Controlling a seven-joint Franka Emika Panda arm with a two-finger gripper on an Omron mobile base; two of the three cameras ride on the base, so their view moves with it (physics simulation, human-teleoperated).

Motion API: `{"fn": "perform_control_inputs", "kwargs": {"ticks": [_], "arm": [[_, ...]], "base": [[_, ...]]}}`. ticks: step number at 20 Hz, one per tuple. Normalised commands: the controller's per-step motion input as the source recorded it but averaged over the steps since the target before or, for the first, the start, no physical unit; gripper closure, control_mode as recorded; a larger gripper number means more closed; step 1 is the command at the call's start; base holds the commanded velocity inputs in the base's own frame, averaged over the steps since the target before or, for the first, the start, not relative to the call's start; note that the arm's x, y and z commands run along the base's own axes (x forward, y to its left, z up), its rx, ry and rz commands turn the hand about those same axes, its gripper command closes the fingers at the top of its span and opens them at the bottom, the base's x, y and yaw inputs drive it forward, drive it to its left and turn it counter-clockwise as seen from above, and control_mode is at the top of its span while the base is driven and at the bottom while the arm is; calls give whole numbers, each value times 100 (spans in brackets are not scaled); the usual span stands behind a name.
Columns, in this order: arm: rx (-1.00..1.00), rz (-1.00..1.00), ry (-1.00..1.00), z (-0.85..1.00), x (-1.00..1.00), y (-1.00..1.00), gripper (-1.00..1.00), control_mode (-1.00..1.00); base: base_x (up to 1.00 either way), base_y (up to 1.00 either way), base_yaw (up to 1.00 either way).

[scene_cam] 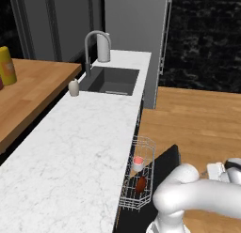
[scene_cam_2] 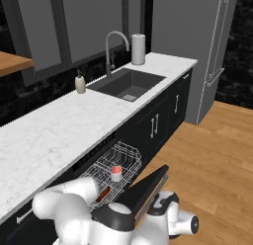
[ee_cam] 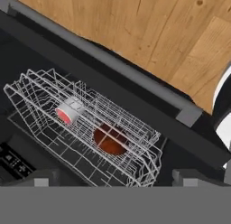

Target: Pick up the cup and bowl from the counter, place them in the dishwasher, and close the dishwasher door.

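Fingertips showing above the grey band in the hand view, wide apart. Hand (scene_cam_2: 175, 224) low over the wooden floor (scene_cam_2: 212, 155), just beside the outer edge of the dishwasher door (scene_cam_2: 148, 189), which hangs half open and tilted. Above the door, the wire rack (ee_cam: 85, 128) pulled out of the dishwasher (scene_cam_2: 94, 162). Inside the rack, the cup (ee_cam: 68, 113) lying on its side in the hand view, red inside showing, and near it the bowl (ee_cam: 109, 139), dark reddish-brown, apart from the cup. Both seen also from the left base view: cup (scene_cam: 138, 162) further back, bowl (scene_cam: 140, 184) closer. White marble surface (scene_cam: 70, 147) above. Further along, sink (scene_cam_2: 129, 84), tap (scene_cam_2: 111, 51) and small soap bottle (scene_cam_2: 80, 84).
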Motion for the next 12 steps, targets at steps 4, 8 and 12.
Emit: {"fn": "perform_control_inputs", "kwargs": {"ticks": [4, 8, 12], "arm": [[5, 0, 0, -75, 28, 0, -100, -100], [2, 0, 0, -52, 61, 0, -100, -100], [3, 0, 1, -46, 75, -18, -100, -100]], "base": [[0, 0, 0], [0, 0, 0], [0, 0, 0]]}}
